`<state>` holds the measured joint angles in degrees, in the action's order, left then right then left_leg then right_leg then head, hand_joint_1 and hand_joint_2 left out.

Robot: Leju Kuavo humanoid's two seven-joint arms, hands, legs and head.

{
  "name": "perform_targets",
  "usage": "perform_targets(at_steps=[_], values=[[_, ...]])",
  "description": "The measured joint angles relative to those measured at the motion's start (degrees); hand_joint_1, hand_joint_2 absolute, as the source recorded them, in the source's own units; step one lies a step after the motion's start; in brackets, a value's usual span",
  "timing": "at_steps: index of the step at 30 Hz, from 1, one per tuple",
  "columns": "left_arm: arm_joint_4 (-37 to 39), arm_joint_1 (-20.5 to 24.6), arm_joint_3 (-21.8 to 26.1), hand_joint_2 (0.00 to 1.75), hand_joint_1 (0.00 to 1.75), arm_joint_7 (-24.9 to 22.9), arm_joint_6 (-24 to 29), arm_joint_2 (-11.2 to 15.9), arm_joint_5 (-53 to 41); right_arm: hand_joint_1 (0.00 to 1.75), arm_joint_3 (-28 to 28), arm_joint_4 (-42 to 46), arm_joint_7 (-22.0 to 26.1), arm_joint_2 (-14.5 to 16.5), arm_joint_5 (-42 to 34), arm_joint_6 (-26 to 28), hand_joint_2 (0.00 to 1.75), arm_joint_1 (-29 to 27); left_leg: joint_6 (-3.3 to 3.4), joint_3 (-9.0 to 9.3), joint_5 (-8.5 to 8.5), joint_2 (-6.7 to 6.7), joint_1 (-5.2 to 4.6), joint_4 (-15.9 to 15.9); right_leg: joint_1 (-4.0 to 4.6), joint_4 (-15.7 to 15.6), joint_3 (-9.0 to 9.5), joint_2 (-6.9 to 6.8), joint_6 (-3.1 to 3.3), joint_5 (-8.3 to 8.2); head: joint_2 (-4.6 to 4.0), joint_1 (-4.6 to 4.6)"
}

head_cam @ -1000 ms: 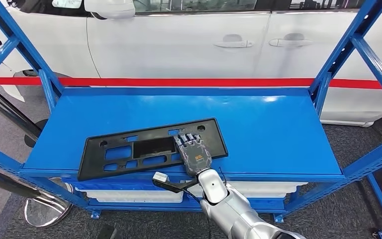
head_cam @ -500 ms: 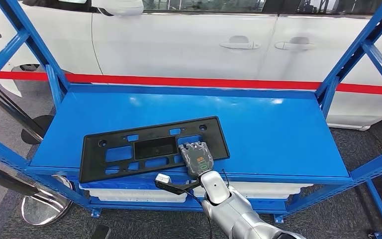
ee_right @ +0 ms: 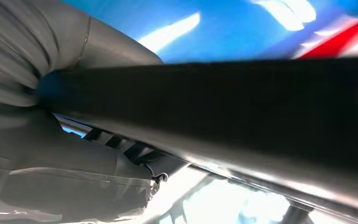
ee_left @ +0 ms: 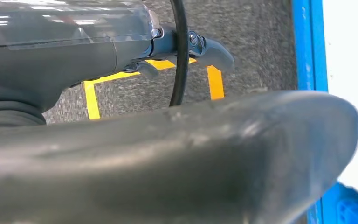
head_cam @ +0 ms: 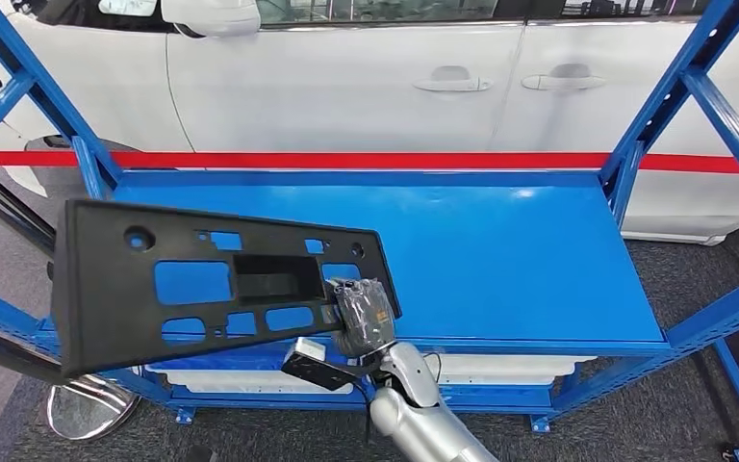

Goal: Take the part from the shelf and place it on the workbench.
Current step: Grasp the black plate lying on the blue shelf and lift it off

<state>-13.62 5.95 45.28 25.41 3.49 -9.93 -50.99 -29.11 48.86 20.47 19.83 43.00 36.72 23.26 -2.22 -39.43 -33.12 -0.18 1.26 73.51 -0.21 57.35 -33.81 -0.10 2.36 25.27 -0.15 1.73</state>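
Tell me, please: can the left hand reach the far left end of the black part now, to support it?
Probably not at once. The left hand hangs low over the floor with yellow tape marks, while the black part is lifted off the blue shelf, held by the right hand. Nothing seems to block that end.

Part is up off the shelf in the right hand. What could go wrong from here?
1. The right hand grips the black part at one end only, so the long free end may sag or twist loose.
2. That free end reaches toward the shelf's blue upright and may catch on it when swinging out.
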Motion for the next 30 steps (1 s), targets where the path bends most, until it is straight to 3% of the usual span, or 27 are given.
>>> perform_targets(at_steps=[1,3,5,8,10,13,14,15,16,19,21,23,25,26,29,30], values=[[0.00,-0.19,0.34,0.00,0.00,0.20,0.24,0.07,0.15,1.75,-0.62,3.41,1.84,-0.40,-6.14,-1.71,1.75,-1.29,0.05,1.07,1.69,0.02,0.01,-2.37,-0.01,0.11,0.02,0.00,-0.09,0.08,0.00,0.00],[0.01,-0.48,1.03,0.00,0.00,0.71,0.67,0.21,0.41,1.75,-2.11,11.69,4.49,-1.67,-17.71,-4.71,1.75,-4.11,0.44,4.98,5.26,0.06,-0.06,-10.48,0.04,0.46,-0.03,-0.02,-0.46,0.35,0.00,0.00],[0.02,-0.77,1.79,0.00,0.00,1.54,0.73,0.29,0.92,1.75,-3.29,20.49,6.18,-3.24,-26.01,-6.85,1.75,-7.34,1.11,7.23,6.65,-0.02,-0.34,-15.24,0.19,0.74,-0.19,-0.07,-1.00,0.53,0.00,-0.01],[0.02,-1.49,2.90,0.00,0.00,2.59,0.70,0.29,1.27,1.75,-3.92,32.26,7.97,-5.85,-33.29,-9.09,1.75,-12.36,2.10,7.32,6.77,-0.15,-0.50,-15.71,0.17,0.73,-0.17,-0.17,-1.89,0.60,0.00,-0.01],[0.02,-1.85,3.43,0.00,0.00,2.93,0.75,0.32,1.44,1.75,-3.96,38.14,8.47,-7.51,-36.85,-10.72,1.75,-14.98,2.86,7.51,7.07,-0.07,-0.29,-16.14,0.13,2.20,-0.69,-0.05,-2.50,1.87,0.00,-0.02],[0.02,-1.97,4.57,0.00,0.00,3.03,0.78,0.40,2.40,1.75,-3.74,43.68,9.07,-9.65,-41.41,-13.96,1.75,-19.26,3.55,7.51,7.16,0.01,-0.31,-16.32,-0.05,12.14,-5.21,0.10,-3.01,7.23,0.00,-0.02],[0.02,-2.01,5.13,0.00,0.00,2.88,0.89,0.42,2.79,1.75,-3.46,44.80,9.51,-10.25,-42.25,-15.21,1.75,-21.05,3.61,7.49,7.15,-0.03,-0.34,-16.30,-0.13,15.43,-6.78,0.10,-3.11,8.42,0.00,-0.02],[0.02,-2.10,5.70,0.00,0.00,2.72,0.97,0.43,3.11,1.75,-3.04,45.59,10.09,-10.74,-42.59,-16.43,1.75,-22.80,3.64,7.49,7.16,-0.07,-0.35,-16.25,-0.19,16.60,-7.37,0.09,-3.14,8.38,0.00,-0.02],[0.02,-2.22,6.24,0.00,0.00,2.56,0.97,0.44,3.40,1.75,-2.52,46.23,10.79,-11.11,-42.63,-17.71,1.75,-24.50,3.63,7.50,7.17,-0.12,-0.35,-16.16,-0.23,15.40,-6.79,0.09,-3.10,7.22,0.00,-0.02],[0.02,-2.49,7.61,0.00,0.00,2.30,1.16,0.36,3.87,1.75,-0.77,47.51,12.85,-11.74,-42.61,-20.64,1.75,-28.67,3.26,7.41,6.96,-0.28,-0.46,-15.61,-0.18,4.60,-1.40,0.09,-2.60,2.18,0.00,-0.02],[0.02,-2.52,8.37,0.00,0.00,2.17,1.54,0.31,4.10,1.75,0.44,47.91,13.75,-11.93,-42.59,-21.62,1.75,-30.85,2.76,7.20,6.81,-0.33,-0.63,-15.33,0.00,1.25,0.12,0.13,-2.23,1.23,0.00,-0.02],[0.02,-2.58,9.01,0.00,0.00,2.09,1.76,0.27,4.19,1.75,1.41,48.17,14.17,-12.05,-42.55,-22.16,1.75,-32.53,2.11,7.11,6.94,-0.31,-0.67,-15.40,0.08,1.18,-0.06,0.20,-1.72,0.96,0.00,-0.02],[0.02,-2.60,9.53,0.00,0.00,2.05,1.86,0.24,4.29,1.75,2.06,48.36,14.42,-12.08,-42.25,-22.26,1.75,-33.69,1.46,6.73,5.70,-0.23,-0.59,-14.40,-0.09,0.81,-0.28,0.12,-0.90,0.40,0.00,-0.02],[0.02,-2.60,9.82,0.00,0.00,2.04,1.90,0.22,4.40,1.75,2.31,48.42,14.78,-12.09,-42.00,-22.14,1.75,-34.38,1.20,6.12,3.98,-0.20,-0.54,-12.57,-0.22,0.61,-0.45,-0.02,-0.52,0.10,0.00,-0.02],[0.02,-2.67,10.66,0.00,0.00,1.95,1.99,0.09,4.94,1.75,3.14,48.42,16.98,-12.59,-41.46,-21.47,1.75,-37.51,0.65,3.27,-2.84,-0.13,-0.38,-2.82,-0.06,0.66,-1.42,-0.48,-0.05,-0.64,0.00,-0.02],[0.02,-2.73,10.96,0.00,0.00,1.91,2.07,0.07,5.12,1.75,3.42,48.38,17.74,-12.88,-41.53,-21.38,1.75,-38.61,0.60,3.08,-3.86,-0.13,-0.38,-0.83,0.05,0.80,-1.93,-0.57,-0.04,-0.93,0.00,-0.02]])
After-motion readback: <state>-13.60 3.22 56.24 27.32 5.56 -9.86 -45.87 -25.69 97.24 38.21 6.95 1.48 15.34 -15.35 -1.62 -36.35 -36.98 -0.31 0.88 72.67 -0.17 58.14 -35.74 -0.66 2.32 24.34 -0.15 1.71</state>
